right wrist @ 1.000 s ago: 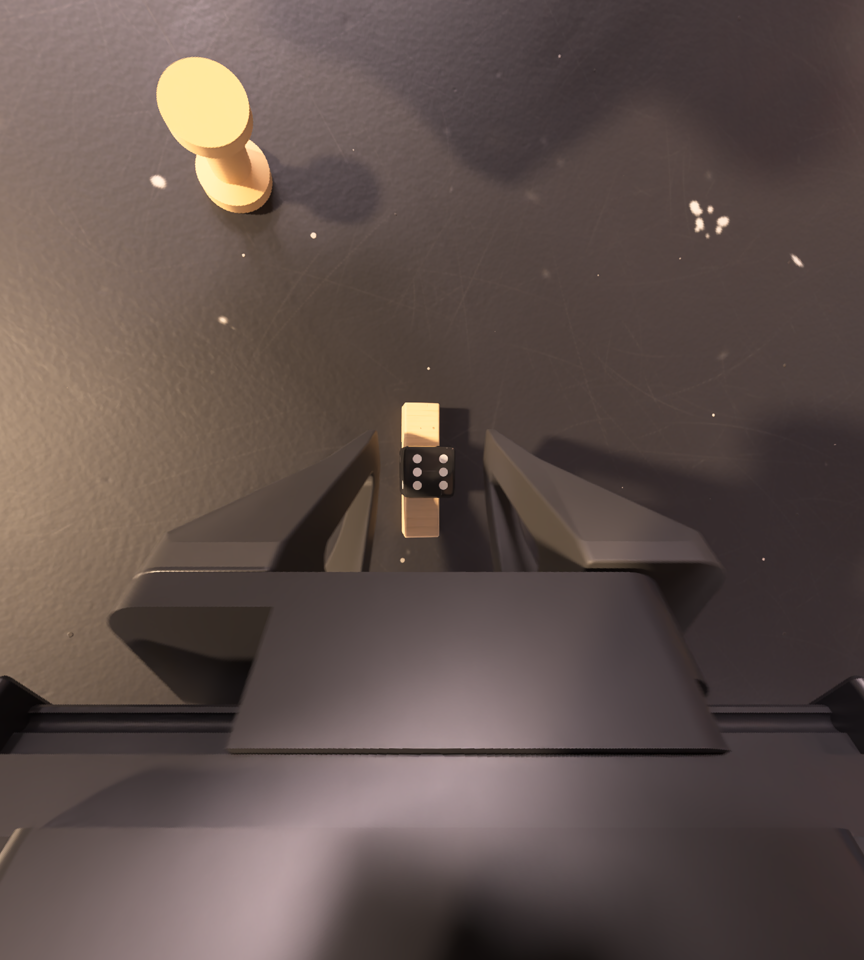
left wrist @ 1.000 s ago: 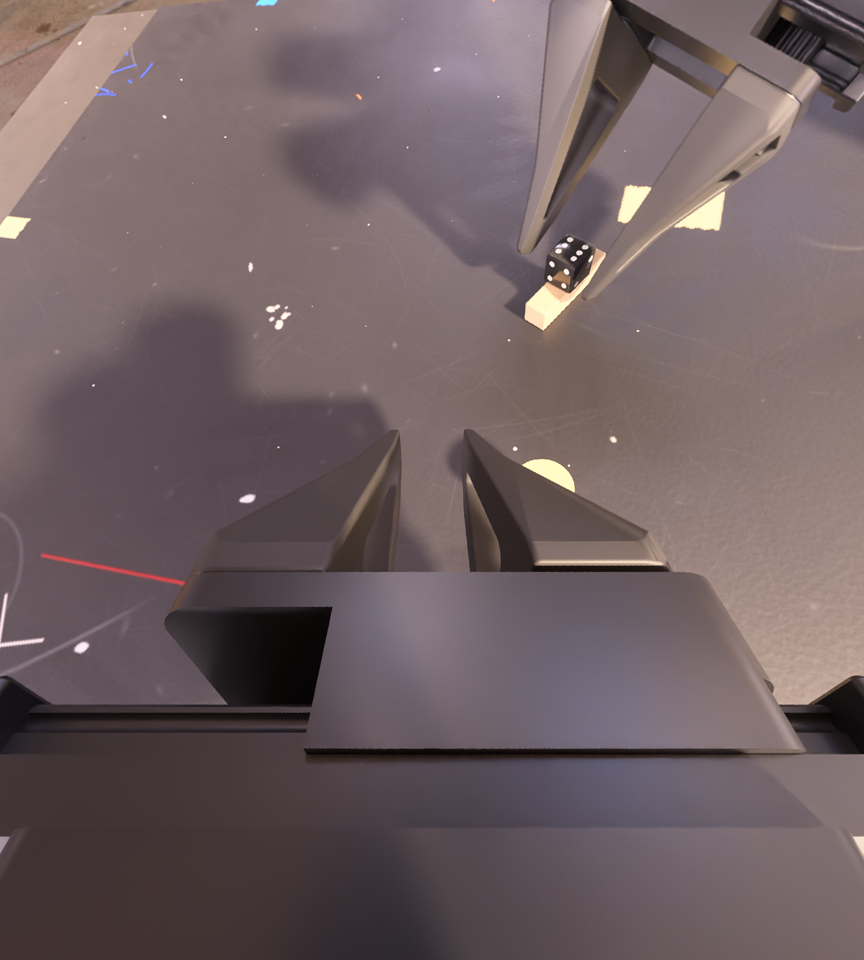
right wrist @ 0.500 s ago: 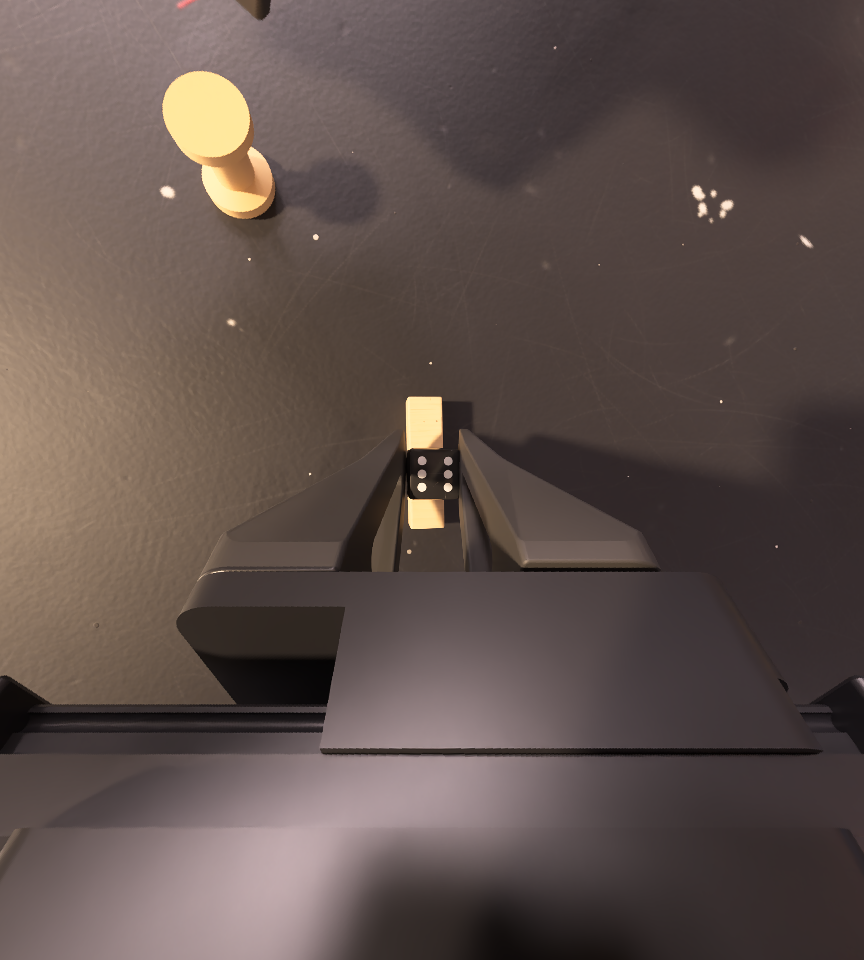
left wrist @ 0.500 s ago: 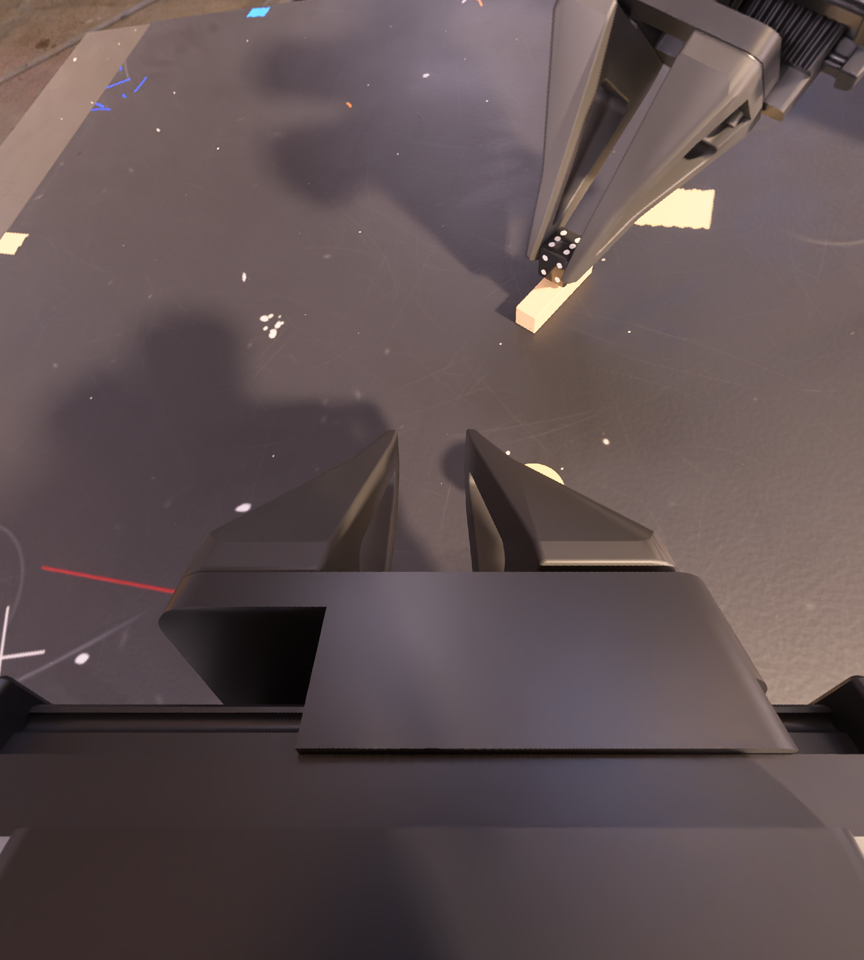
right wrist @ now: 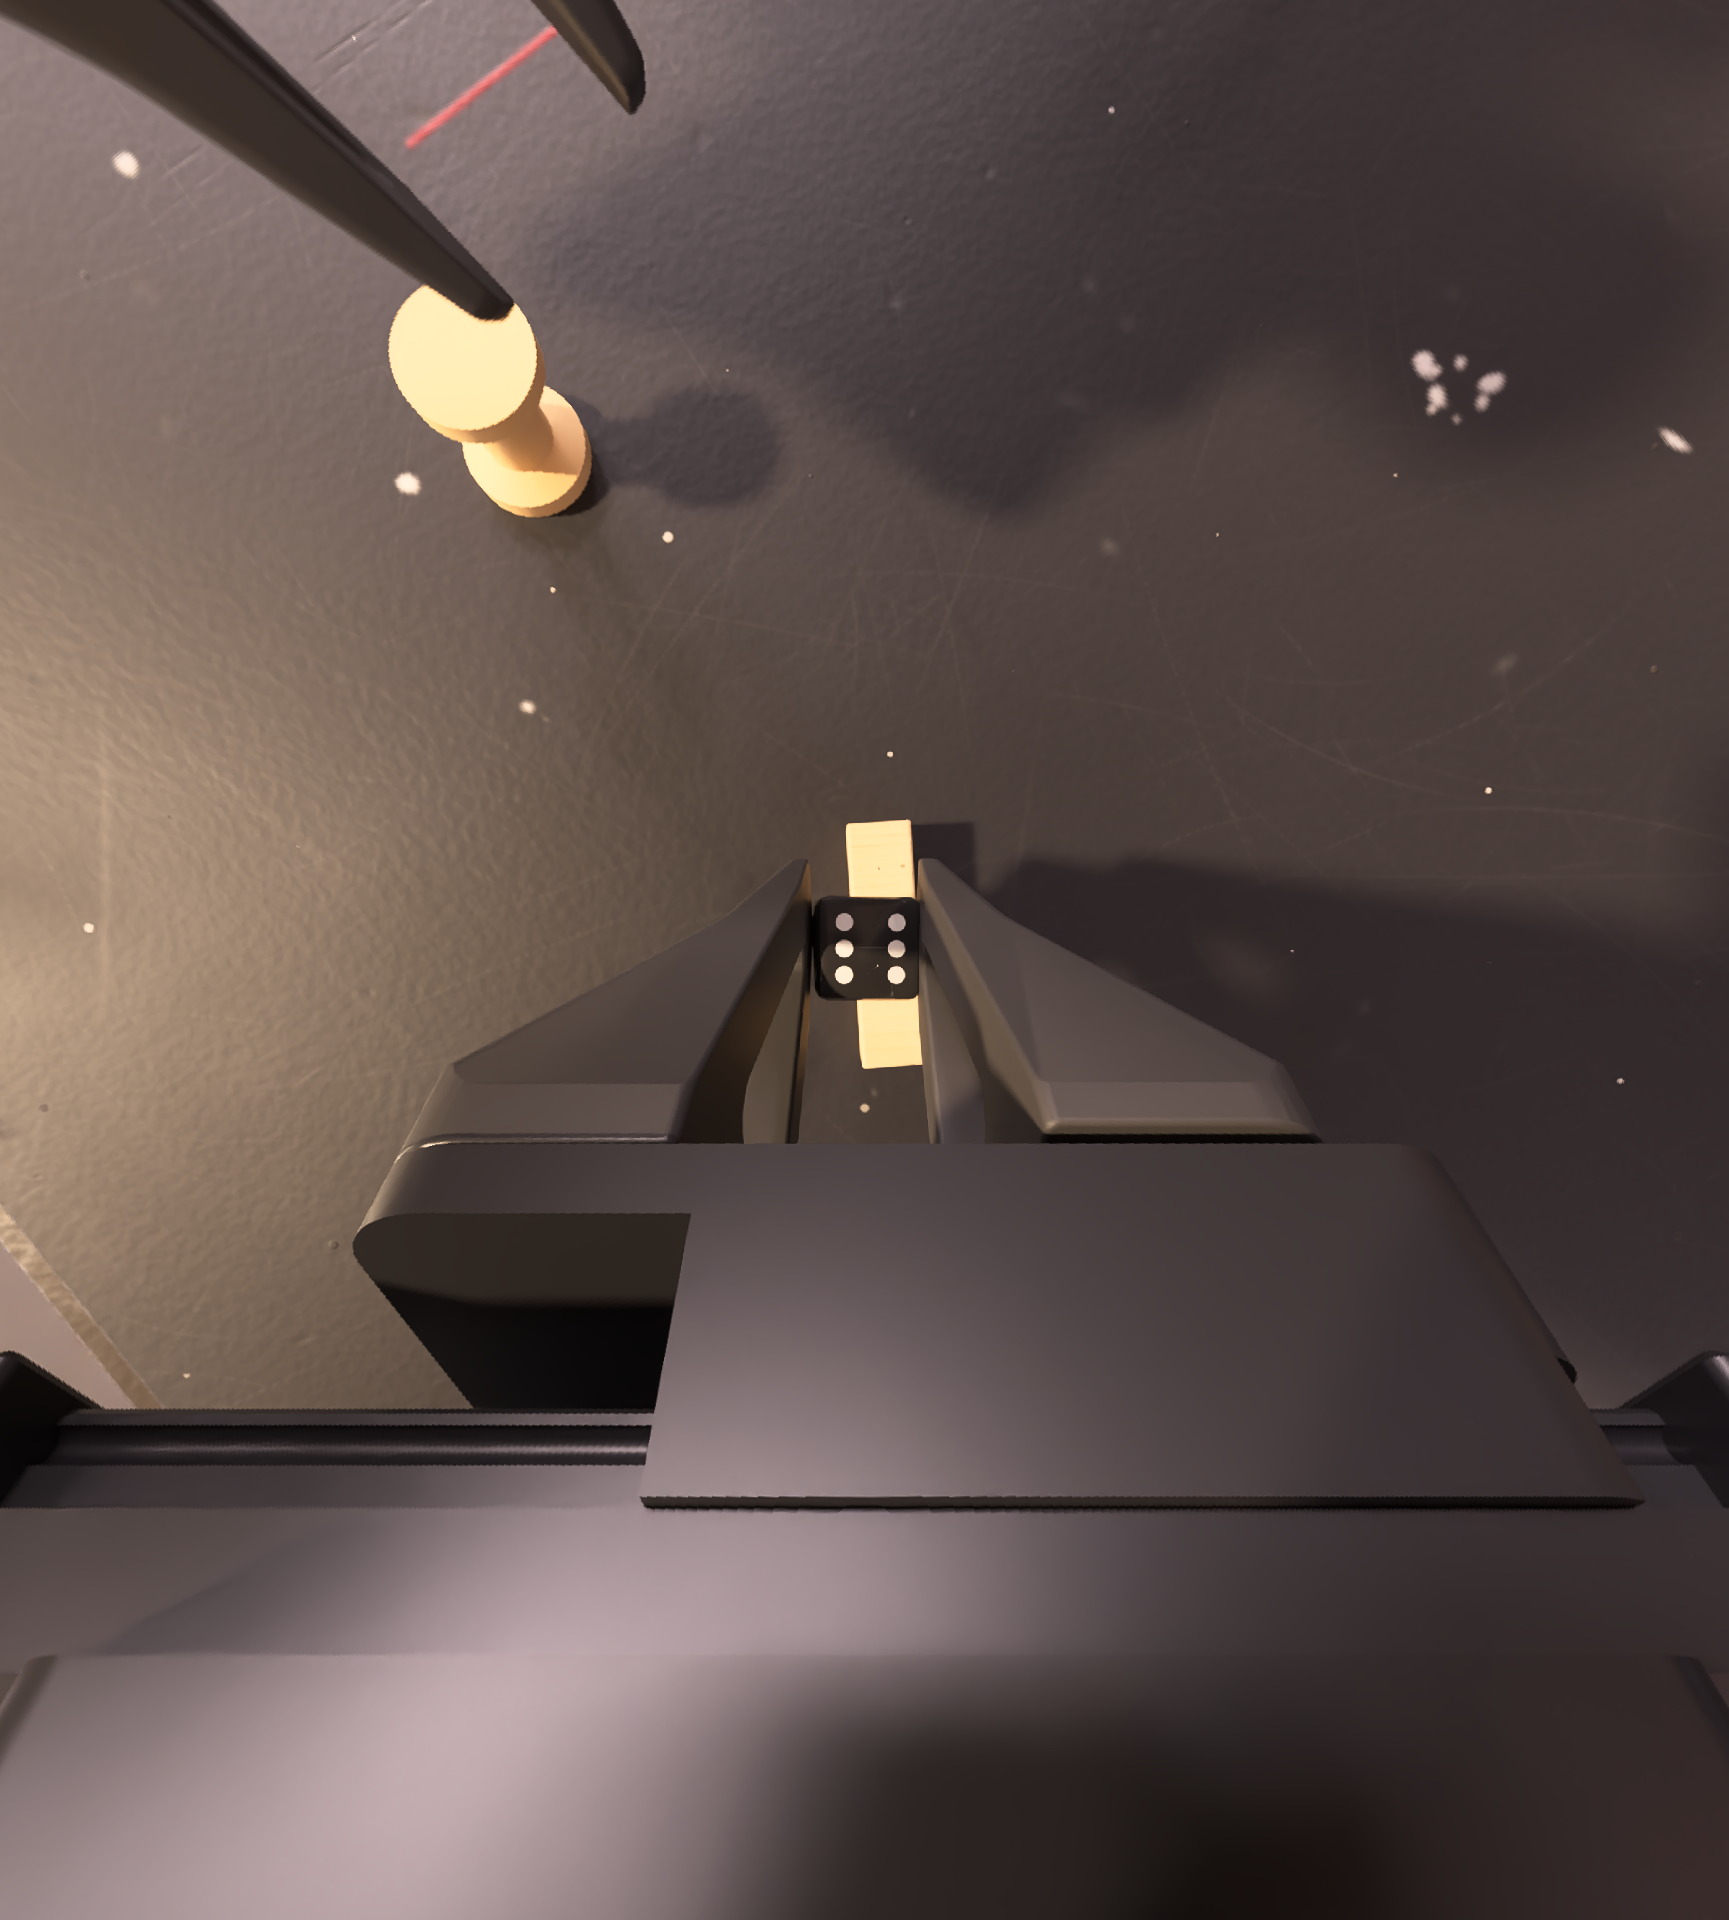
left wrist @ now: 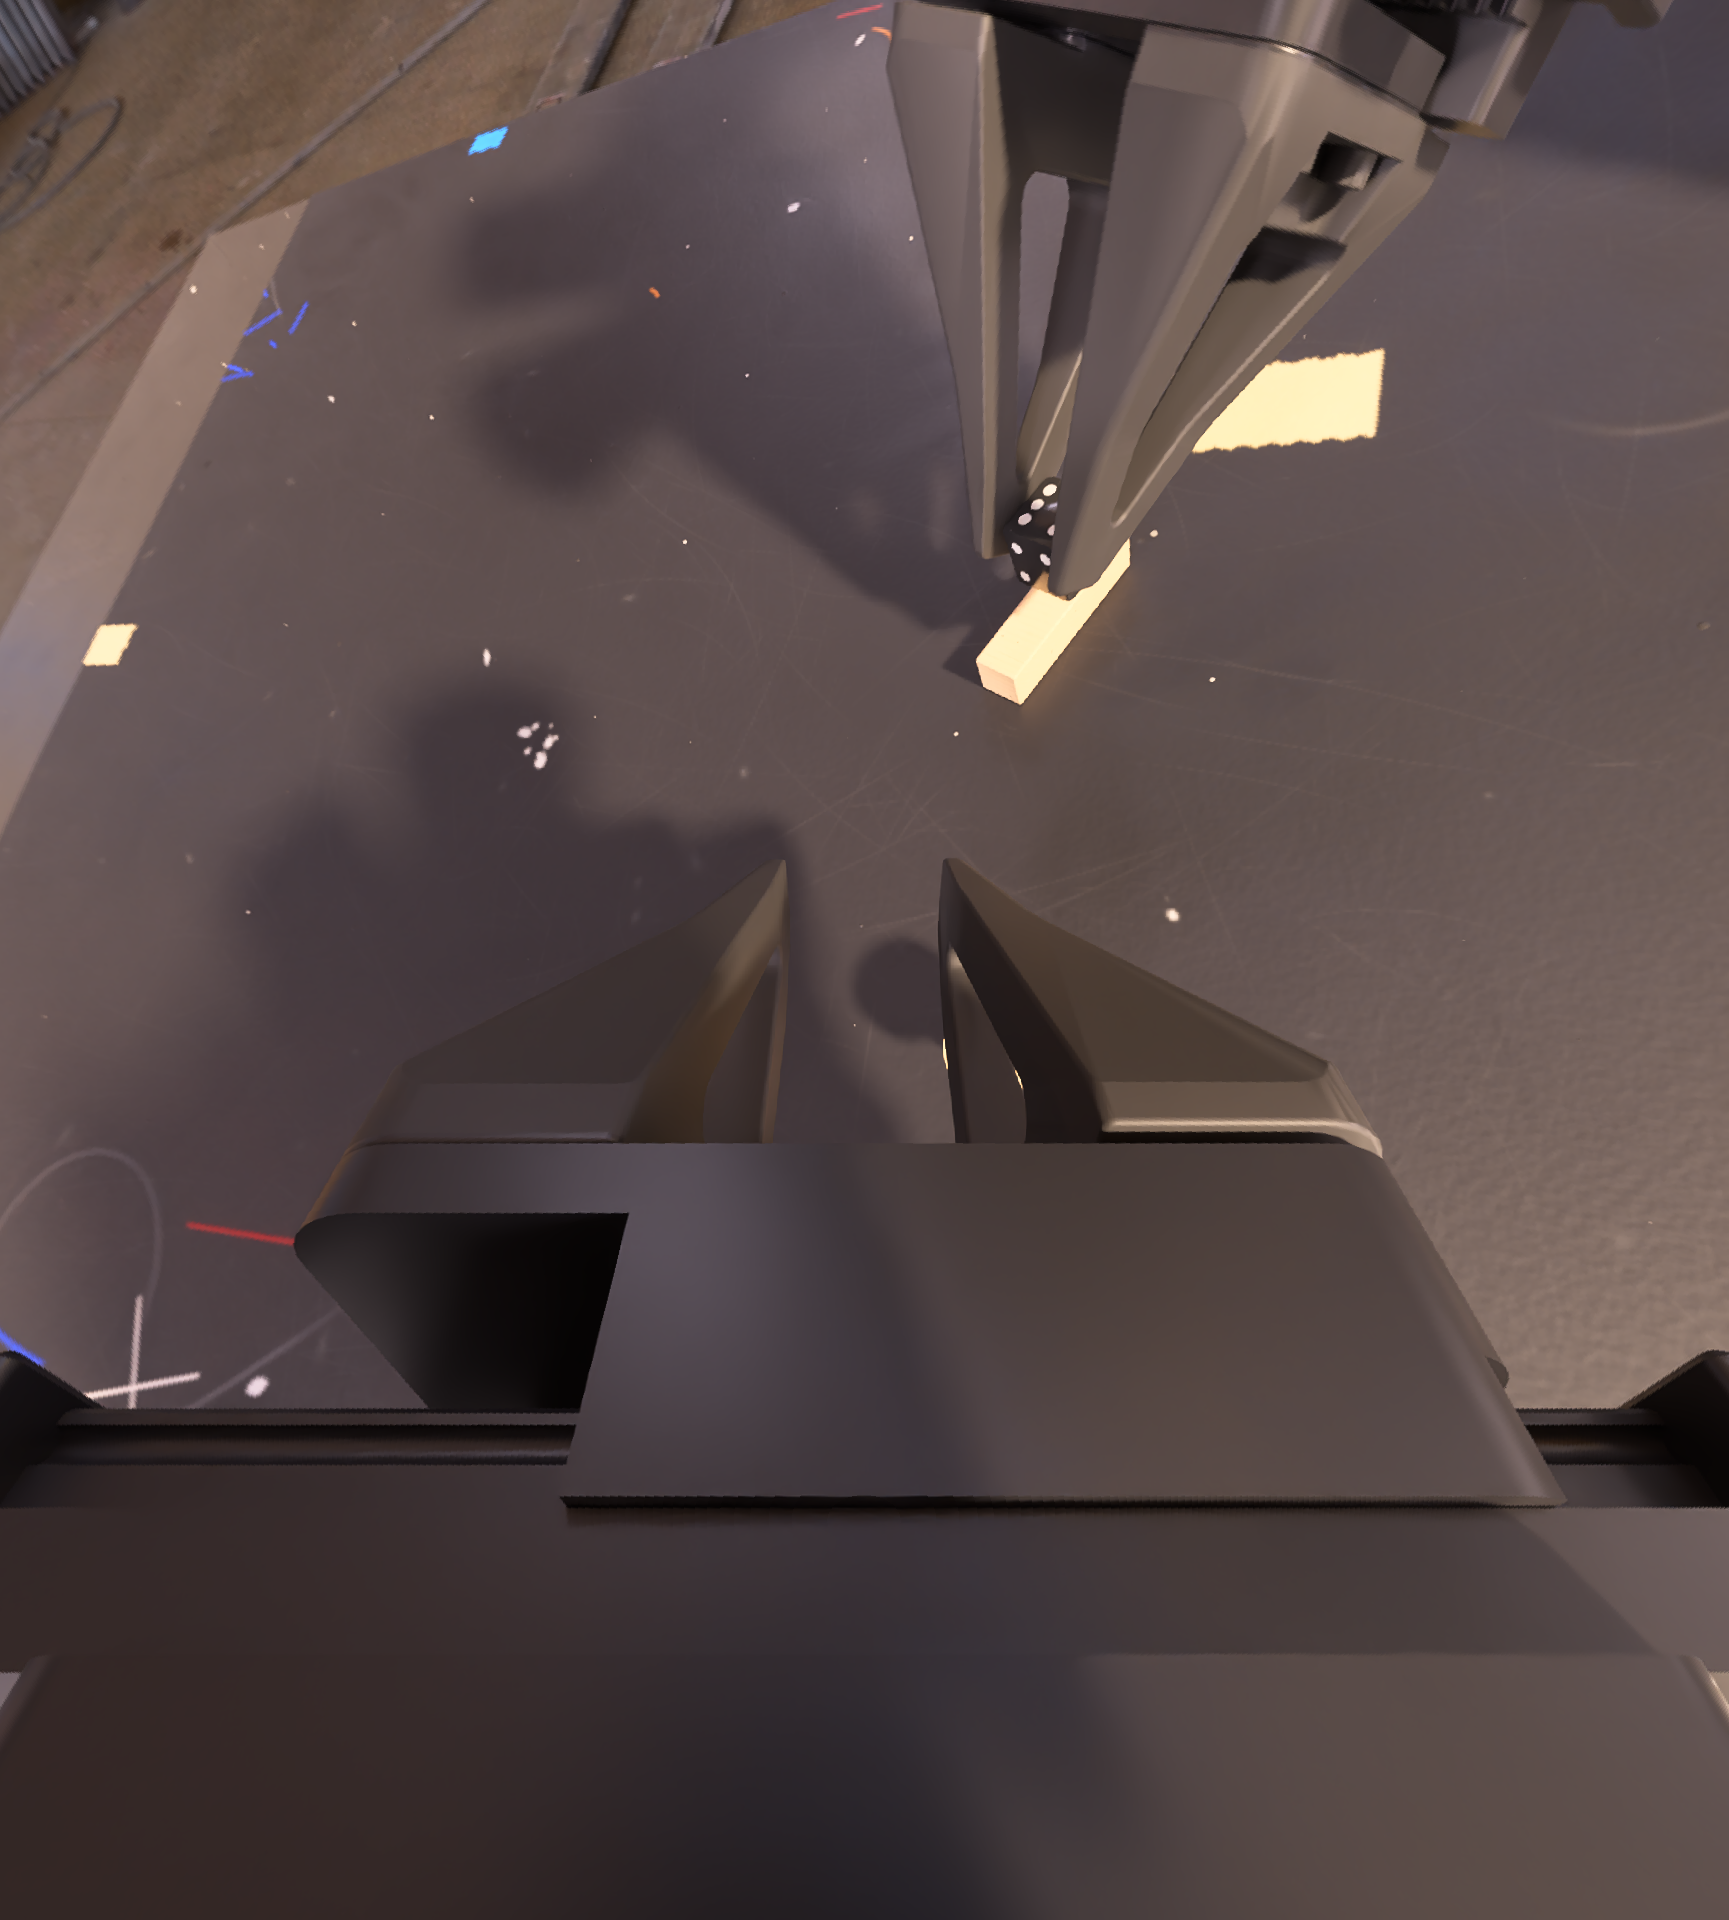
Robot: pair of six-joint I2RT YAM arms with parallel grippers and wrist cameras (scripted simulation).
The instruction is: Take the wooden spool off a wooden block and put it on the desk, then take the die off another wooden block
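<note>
My right gripper (right wrist: 865, 883) is shut on the black die (right wrist: 865, 948), directly over the pale wooden block (right wrist: 879, 857) lying on the dark desk. I cannot tell whether the die still touches the block. In the left wrist view the right gripper (left wrist: 1042, 561) reaches down from the top, with the die (left wrist: 1031, 530) between its fingers above the block (left wrist: 1036, 639). The wooden spool (right wrist: 491, 416) stands upright on the desk at the upper left. My left gripper (left wrist: 862, 883) is open and empty above the spool, which is hidden behind its right finger. One of its fingertips (right wrist: 481, 299) shows over the spool's top.
A pale flat patch (left wrist: 1296, 400) lies on the desk behind the right gripper, and a smaller one (left wrist: 109, 644) lies at the left. The desk's light left edge (left wrist: 60, 540) borders the floor. The desk is scratched and flecked with white.
My right gripper closed from open around the die to shut on it. My left gripper moved so the spool slid behind its finger, and its fingertips came into the right wrist view.
</note>
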